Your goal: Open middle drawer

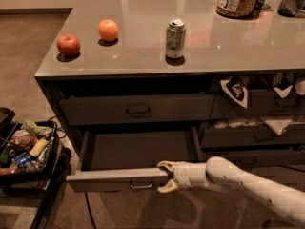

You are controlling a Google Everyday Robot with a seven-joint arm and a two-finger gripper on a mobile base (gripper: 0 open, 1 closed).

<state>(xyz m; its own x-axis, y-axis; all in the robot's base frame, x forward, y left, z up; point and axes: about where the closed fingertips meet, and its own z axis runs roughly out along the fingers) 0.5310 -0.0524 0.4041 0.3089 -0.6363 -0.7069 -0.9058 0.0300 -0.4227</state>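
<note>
dark grey board with a smooth finish, by the look of it: the middle drawer point(114, 179) stands pulled well out of the cabinet, directly below the shut top drawer point(138, 109), with its plain grey interior open to view and nothing seen inside. its front sits low in the camera view, and the small rectangular pull handle point(141, 184) hangs at about its centre.

the gripper point(162, 177) is just right of that handle, and it and the arm hide the right part of the front. its two pale fingers are spread apart, one above the front's top edge and one before its face, below that edge. it clamps nothing; whether either pad touches the front cannot be told.

handling, as judged: a wide, stiff box on runners, apparently empty, so light to move. the flat face looks slippery to pads. a pull taken off centre may rack it in the runners; the centre handle is the sound hold.

on the counter point(143, 56), an apple point(68, 45), an orange point(108, 30) and a can point(175, 38) stand well apart from the work.
</note>
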